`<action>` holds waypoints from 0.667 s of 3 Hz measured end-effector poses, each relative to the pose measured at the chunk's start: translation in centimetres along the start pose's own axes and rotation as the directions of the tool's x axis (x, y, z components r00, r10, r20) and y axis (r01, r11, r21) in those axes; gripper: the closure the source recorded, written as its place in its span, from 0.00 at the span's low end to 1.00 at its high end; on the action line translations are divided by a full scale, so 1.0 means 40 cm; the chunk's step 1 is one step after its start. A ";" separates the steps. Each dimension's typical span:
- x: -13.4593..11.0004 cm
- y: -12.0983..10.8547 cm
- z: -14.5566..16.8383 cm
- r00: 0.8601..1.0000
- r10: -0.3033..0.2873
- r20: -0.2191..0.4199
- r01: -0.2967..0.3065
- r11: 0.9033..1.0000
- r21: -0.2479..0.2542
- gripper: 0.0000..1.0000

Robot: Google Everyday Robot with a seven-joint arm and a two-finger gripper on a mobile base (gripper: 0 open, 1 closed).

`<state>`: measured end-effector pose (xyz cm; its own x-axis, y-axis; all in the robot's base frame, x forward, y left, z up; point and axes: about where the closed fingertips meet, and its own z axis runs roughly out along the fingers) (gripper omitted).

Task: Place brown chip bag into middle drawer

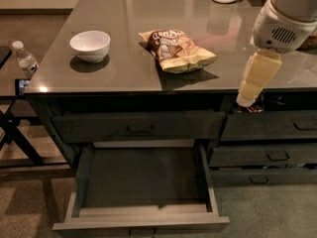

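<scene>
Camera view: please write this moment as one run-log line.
gripper: at front edge of counter, apart from chip bag | chip bag: on counter | middle drawer: open | task: bag not placed

This is looking like an office kitchenette: a grey counter [124, 78] is standing on carpet [29, 202], with closed drawers [138, 127] under it and one open drawer [141, 187]. A bowl [90, 45] and chip bag [177, 49] are lying on the counter, a bottle [25, 58] is sitting left of it. The gripper [246, 99] is hanging at the counter's right front edge.

Script on the brown chip bag [178, 51] is illegible (gripper [246, 98] right of it).
</scene>
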<state>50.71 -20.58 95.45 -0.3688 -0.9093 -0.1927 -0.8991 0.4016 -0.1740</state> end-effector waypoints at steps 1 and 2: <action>-0.046 -0.056 0.038 0.994 0.099 0.037 -0.098 0.995 -0.027 0.00; -0.087 -0.144 0.084 0.973 0.228 0.040 -0.225 0.972 -0.068 0.00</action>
<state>57.95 -19.37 93.86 -0.5543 -0.7887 -0.2657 -0.8071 0.5874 -0.0598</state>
